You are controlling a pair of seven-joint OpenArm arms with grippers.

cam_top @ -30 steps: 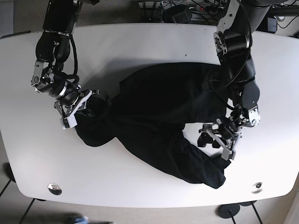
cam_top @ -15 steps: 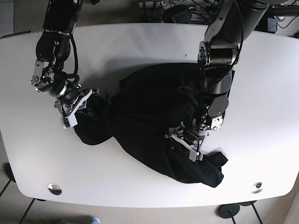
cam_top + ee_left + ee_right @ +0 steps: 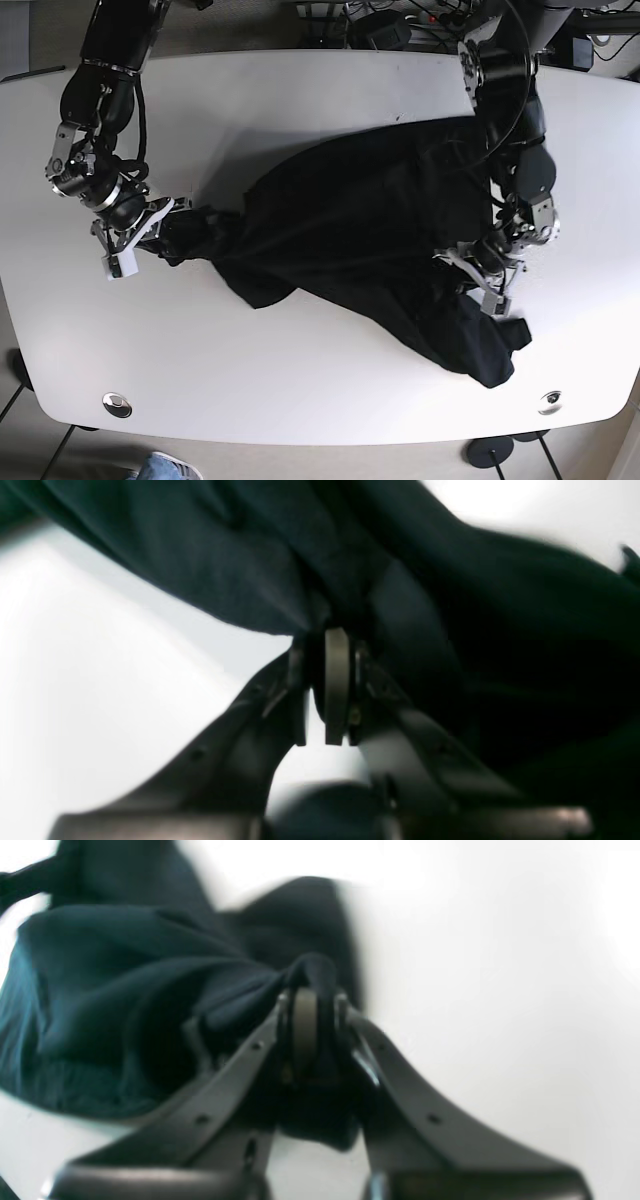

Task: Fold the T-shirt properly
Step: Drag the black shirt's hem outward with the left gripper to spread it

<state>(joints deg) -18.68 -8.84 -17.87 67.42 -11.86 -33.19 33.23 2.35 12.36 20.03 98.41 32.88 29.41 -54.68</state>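
Observation:
A dark blue-black T-shirt lies crumpled across the middle of the white table. My right gripper, on the left of the base view, is shut on a bunched edge of the shirt; the right wrist view shows the cloth pinched between the closed fingers. My left gripper, on the right of the base view, is shut on the shirt near its lower right part; the left wrist view shows fabric clamped at the fingertips.
Cables and equipment sit beyond the table's far edge. Two round fittings are set in the table near the front corners. A shoe shows on the floor below the front edge.
The right gripper has pulled its shirt edge further to the left. The left gripper has swung back to the right with the cloth, stretching the shirt wider across the table.

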